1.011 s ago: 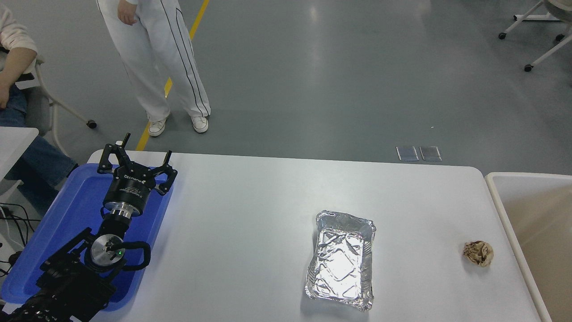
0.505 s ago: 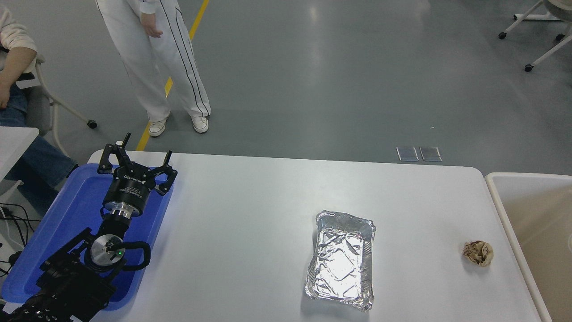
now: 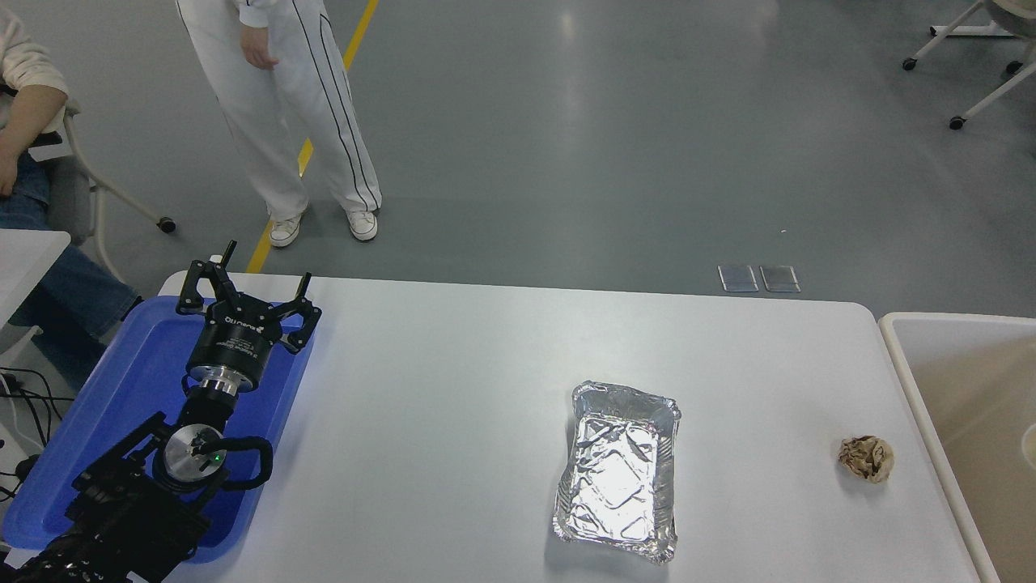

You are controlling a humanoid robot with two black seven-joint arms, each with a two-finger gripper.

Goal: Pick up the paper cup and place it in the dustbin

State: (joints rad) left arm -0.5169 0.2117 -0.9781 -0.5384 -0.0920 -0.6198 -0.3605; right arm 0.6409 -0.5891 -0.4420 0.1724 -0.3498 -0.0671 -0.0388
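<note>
The dustbin (image 3: 898, 356) stands against the table's right end, with a thick off-white rim and beige inner walls. Inside it, at the picture's right edge, a small pale curved sliver (image 3: 1030, 444) shows. It may be the paper cup's rim, but I cannot tell. No paper cup shows on the table. My left gripper (image 3: 249, 279) is parked open and empty over the blue tray at the lower left. My right arm and gripper are out of view.
A blue plastic tray (image 3: 121, 389) lies at the table's left under the left arm. A crinkled silver foil tray (image 3: 619, 470) sits right of centre. A crumpled brown paper ball (image 3: 866, 458) lies near the dustbin. A person (image 3: 283, 105) stands beyond the table's far left; another sits at the left edge.
A pale curved sliver has appeared inside the dustbin at the right edge. The standing person has shifted a hand. The left arm has not moved.
</note>
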